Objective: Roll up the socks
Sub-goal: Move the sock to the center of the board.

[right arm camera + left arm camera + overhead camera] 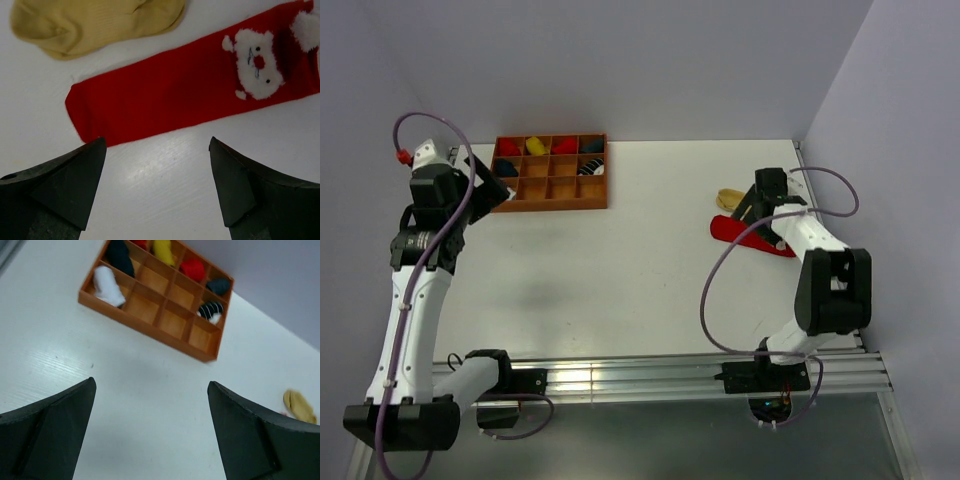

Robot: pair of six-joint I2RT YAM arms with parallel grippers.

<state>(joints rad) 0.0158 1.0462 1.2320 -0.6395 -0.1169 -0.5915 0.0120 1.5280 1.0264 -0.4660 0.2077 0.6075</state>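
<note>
Finds the red sock (165,100) flat on the desk (620,280) near its right edge, toward the far right corner. Bears at one end a fluffy white face with a red nose, plain only in the right wrist view. From above, reads as a red strip partly hidden under the right arm. Places the tan sock (95,22) just beyond it on the far side, crumpled, with a thin strip of desk between the two. Holds the right claw (157,145) wide above the plain end of the red sock, gripping nothing, both fingers clear of the fabric.

Sets the wooden tray (550,206) at the far left of the desk, close to the far edge. Shows, in the left wrist view, a bundled white sock (107,286) in the tray's near left corner compartment. From above, hides that compartment behind the left arm. Counts other bundles in the tray: red, yellow, red and dark along the far row, a dark one at the left of the middle row, a striped bundle (210,310) in black and white at its right end. Keeps the left claw (151,390) spread wide, gripping nothing, above bare desk on the near side of the tray. Catches the tan sock again at the right rim of the left wrist view, small and blurred.
</note>
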